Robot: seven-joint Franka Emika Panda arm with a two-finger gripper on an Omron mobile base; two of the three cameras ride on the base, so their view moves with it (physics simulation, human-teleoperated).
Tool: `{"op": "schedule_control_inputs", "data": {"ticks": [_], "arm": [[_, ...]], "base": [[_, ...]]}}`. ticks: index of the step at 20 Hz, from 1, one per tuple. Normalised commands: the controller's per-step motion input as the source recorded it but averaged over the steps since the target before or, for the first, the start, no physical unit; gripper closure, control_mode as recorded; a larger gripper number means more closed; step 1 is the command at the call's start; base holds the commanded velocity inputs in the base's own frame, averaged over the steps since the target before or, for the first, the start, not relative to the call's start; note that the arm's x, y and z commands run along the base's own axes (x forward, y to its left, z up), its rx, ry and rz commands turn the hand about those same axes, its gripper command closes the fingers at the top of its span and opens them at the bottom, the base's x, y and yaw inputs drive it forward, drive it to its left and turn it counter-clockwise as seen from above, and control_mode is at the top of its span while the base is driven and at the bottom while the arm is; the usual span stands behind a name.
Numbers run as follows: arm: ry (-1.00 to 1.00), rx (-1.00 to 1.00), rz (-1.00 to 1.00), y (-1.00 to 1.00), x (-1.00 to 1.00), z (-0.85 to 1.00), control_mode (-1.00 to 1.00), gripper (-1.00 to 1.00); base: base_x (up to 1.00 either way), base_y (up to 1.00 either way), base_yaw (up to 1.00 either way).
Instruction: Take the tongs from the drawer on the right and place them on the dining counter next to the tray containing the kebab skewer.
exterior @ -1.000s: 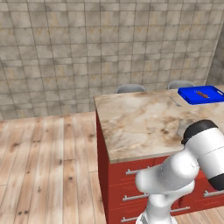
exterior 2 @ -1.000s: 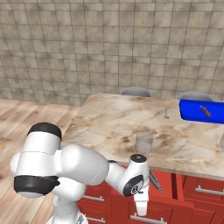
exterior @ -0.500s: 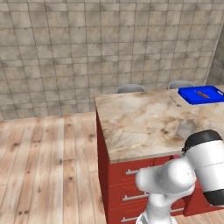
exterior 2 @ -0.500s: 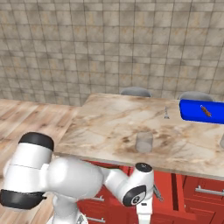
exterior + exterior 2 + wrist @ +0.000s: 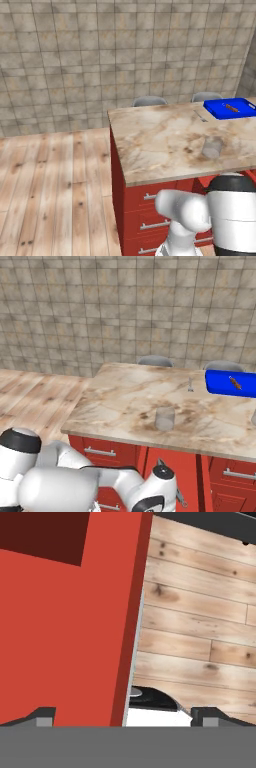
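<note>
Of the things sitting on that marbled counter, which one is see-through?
The clear greyish cup, standing alone mid-counter. The tray at the far right is solid bright blue, and the small utensil is thin silver metal.

We see the dining counter (image 5: 165, 140) in beige-brown marbled stone with darker brown veins, resting on bright red cabinets (image 5: 170, 466) fitted with silver bar handles (image 5: 100, 452). The tray (image 5: 230, 109) is vivid blue, and the kebab skewer (image 5: 231, 107) on it is reddish-brown with an orange tint. A cup (image 5: 164, 419) on the stone is clear and greyish. The stools (image 5: 155, 360) have grey seats. The wall (image 5: 125, 55) is covered in mottled grey-beige square tiles. The floor (image 5: 55, 190) shows pale wooden planks with dark knots. In the hand view, the drawer (image 5: 65, 637) shows a flat red face with a darker maroon patch at the top.
</note>
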Motion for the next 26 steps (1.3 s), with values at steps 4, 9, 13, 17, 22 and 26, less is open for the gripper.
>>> {"op": "schedule_control_inputs", "data": {"ticks": [4,9,13,17,22,26], "arm": [[0.1,0.0,0.0,0.0,-0.36,0.0,-1.0,-1.0],[0.1,0.0,0.0,0.0,-0.25,0.05,-1.0,-1.0],[0.0,0.0,0.0,0.0,-0.14,0.37,-1.0,-1.0],[0.03,0.06,0.0,0.0,-0.01,0.67,-1.0,-1.0],[0.07,0.06,0.0,0.0,0.0,0.57,-1.0,-1.0],[0.1,0.05,0.03,0.0,0.02,0.34,-1.0,-1.0]], "base": [[0.0,0.0,0.0],[0.0,0.0,0.0],[0.0,0.0,0.0],[0.0,0.0,0.0],[0.0,0.0,0.0],[0.0,0.0,0.0]]}}
